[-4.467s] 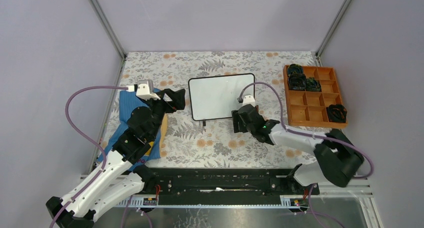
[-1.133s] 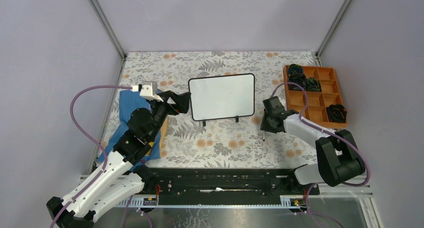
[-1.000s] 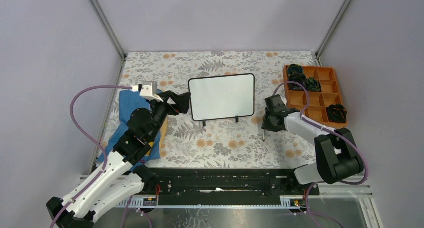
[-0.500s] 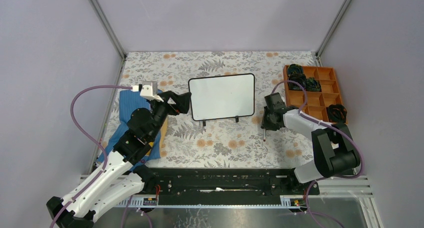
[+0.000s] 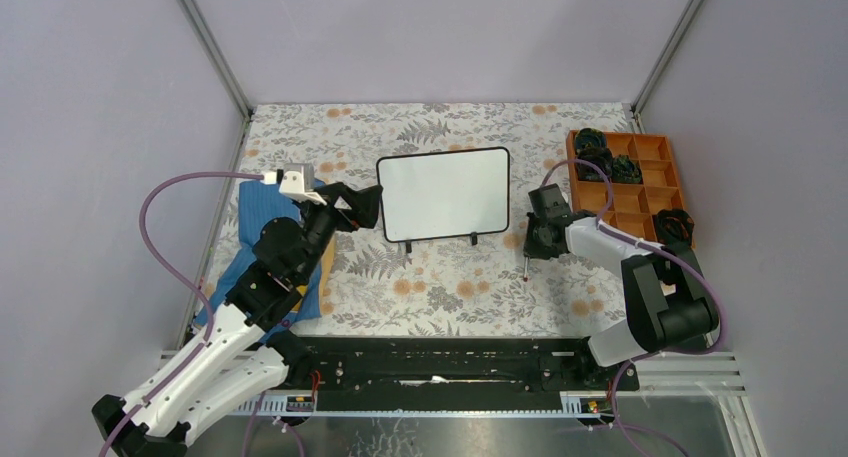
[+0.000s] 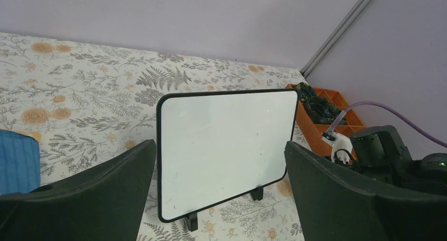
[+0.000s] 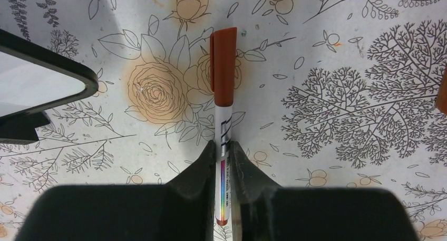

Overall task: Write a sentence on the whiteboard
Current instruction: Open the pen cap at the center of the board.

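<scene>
1. Now the right claw (image 7: pixel 222 146), narrower than a second ago, is gripping the marker (image 7: pixel 223 83) lying on the bench (image 5: pixel 440 287) right of the whiteboard (image 5: pixel 443 193).
2. Left claw (image 5: pixel 360 205) is staying wide open, empty, at the whiteboard's left edge.
3. Whiteboard is standing unmoved.

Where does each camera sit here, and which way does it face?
Top: above and behind, looking down on the table; left arm and right arm show.
Left wrist: faces the whiteboard, framed by the open left hand.
Right wrist: looks down at the marker, pinched by the right hand.
Shared: the whiteboard, in all three.
</scene>
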Motion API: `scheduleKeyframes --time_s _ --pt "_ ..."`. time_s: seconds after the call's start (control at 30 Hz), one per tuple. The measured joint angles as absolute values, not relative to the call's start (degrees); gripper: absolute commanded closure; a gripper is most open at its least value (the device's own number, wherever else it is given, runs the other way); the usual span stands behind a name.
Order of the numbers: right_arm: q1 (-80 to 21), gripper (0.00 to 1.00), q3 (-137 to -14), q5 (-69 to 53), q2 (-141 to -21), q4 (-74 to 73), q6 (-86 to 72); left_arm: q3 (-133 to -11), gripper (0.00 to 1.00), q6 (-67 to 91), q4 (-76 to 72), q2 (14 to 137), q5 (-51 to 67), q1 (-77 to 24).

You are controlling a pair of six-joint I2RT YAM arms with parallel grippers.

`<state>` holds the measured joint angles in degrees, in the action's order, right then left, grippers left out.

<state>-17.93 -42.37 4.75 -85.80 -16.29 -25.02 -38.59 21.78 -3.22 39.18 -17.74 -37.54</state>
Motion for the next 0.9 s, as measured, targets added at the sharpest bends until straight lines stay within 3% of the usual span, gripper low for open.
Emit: scheduleKeyframes --time_s 0.3,0.63,0.9 --pt "-17.93 1.0 -41.19 5.08 -82.98 -17.04 -25.08 -38.59 0.01 21.76 -3.25 38.48 -17.78 -37.82" --pt "-19.0 1.0 -39.86 -0.03 -52.14 -19.75 -23.4 -38.59 0.01 21.71 -3.6 38.48 -15.2 -37.89" --pt "-24.53 1.0 -39.77 -15.4 -37.69 -10.39 -23.07 -38.17 0.01 21.85 -7.7 38.5 -0.78 -37.89"
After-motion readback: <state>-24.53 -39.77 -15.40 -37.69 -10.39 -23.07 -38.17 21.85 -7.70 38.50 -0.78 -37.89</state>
